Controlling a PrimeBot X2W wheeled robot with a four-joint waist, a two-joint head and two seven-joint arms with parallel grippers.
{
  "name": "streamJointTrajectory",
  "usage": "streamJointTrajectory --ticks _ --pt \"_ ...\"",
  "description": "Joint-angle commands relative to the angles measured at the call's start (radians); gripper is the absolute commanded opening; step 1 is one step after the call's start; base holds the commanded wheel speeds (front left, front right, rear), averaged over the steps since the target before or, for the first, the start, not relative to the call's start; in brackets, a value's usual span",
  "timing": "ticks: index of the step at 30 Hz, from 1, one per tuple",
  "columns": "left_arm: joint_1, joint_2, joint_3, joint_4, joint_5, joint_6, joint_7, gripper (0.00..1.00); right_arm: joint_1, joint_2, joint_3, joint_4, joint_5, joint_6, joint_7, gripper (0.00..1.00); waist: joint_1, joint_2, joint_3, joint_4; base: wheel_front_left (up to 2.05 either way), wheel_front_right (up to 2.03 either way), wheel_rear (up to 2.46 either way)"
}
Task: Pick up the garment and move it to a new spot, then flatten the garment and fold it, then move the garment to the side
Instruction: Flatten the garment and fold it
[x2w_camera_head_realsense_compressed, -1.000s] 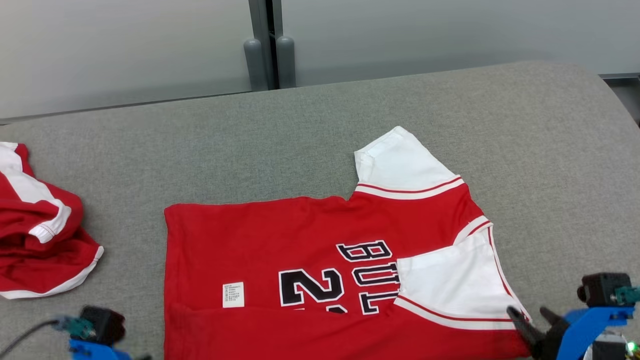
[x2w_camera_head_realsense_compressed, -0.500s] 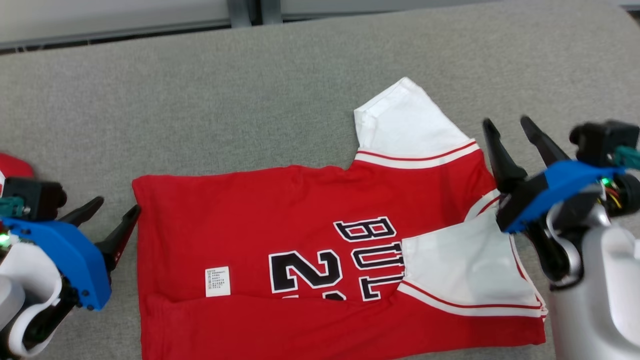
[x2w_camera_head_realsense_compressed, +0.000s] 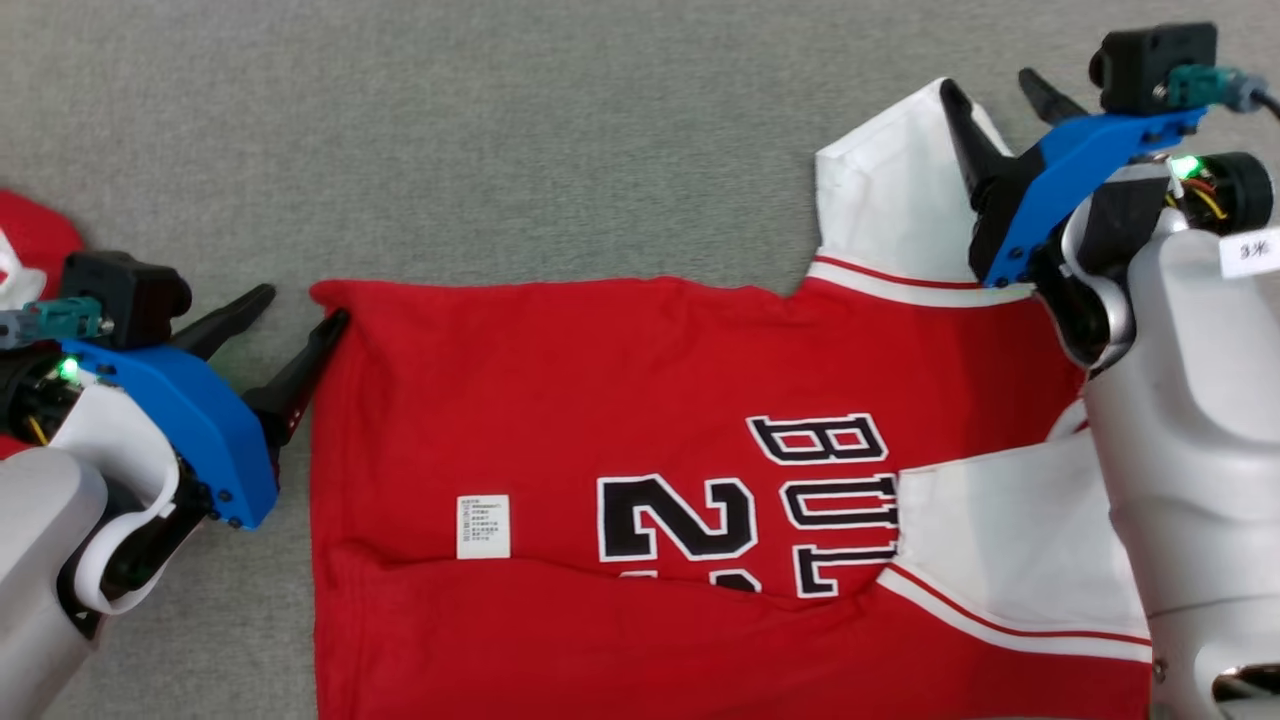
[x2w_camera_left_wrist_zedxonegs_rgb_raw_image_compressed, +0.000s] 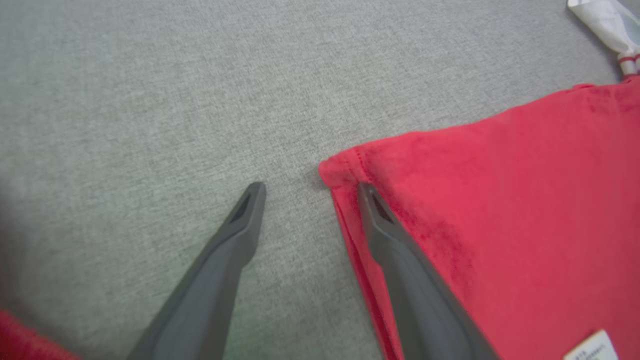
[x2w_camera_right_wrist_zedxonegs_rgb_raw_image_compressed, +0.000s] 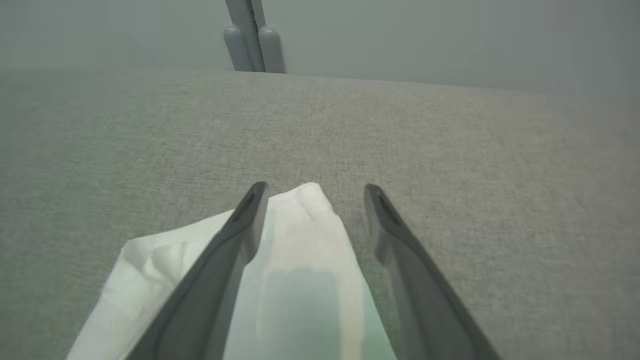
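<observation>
The garment (x2w_camera_head_realsense_compressed: 640, 400) is a red jersey with white sleeves and black lettering, lying partly folded on the grey surface (x2w_camera_head_realsense_compressed: 500, 130). My left gripper (x2w_camera_head_realsense_compressed: 300, 304) is open at the jersey's far left corner (x2w_camera_left_wrist_zedxonegs_rgb_raw_image_compressed: 345, 167); one finger lies over the red hem, the other over bare grey fabric. My right gripper (x2w_camera_head_realsense_compressed: 990, 85) is open above the far white sleeve (x2w_camera_head_realsense_compressed: 885, 200). In the right wrist view the sleeve's tip (x2w_camera_right_wrist_zedxonegs_rgb_raw_image_compressed: 305, 220) sits between the two spread fingers, with nothing held.
A second red and white garment (x2w_camera_head_realsense_compressed: 30, 235) lies at the left edge behind my left arm. Beyond the grey surface stands a pale wall with a grey vertical post (x2w_camera_right_wrist_zedxonegs_rgb_raw_image_compressed: 250, 35). A white label (x2w_camera_head_realsense_compressed: 483, 526) shows on the jersey.
The head camera has tilted down and closer. Both grippers came up from the near edge: the left to the jersey's far left corner, the right over the white sleeve.
</observation>
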Motion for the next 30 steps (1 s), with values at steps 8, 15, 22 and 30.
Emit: streamJointTrajectory --ticks 8,15,22,30 --pt "-0.041 -0.037 -0.015 -0.027 0.021 -0.021 0.004 1.0 -0.121 -0.028 -0.003 0.21 -0.004 0.0 0.102 1.0 -0.0002 -0.0003 0.046 0.053 0.0 0.0 0.0" --pt "-0.053 -0.053 -0.019 -0.019 0.019 -0.035 0.004 1.0 -0.132 -0.013 0.061 0.291 0.012 0.001 0.162 0.66 -0.0002 -0.0003 0.04 0.043 0.0 0.0 0.0" --pt "-0.059 -0.048 -0.018 -0.018 0.013 -0.044 0.009 1.0 -0.132 -0.028 0.103 0.308 0.043 0.0 0.148 0.39 -0.0002 -0.0003 0.03 0.021 0.0 0.0 0.0" --pt "-0.07 -0.057 -0.021 0.006 -0.005 -0.054 0.031 0.0 -0.146 -0.029 0.131 0.329 0.07 0.0 0.091 0.0 -0.0002 -0.0003 0.019 0.008 0.0 0.0 0.0"
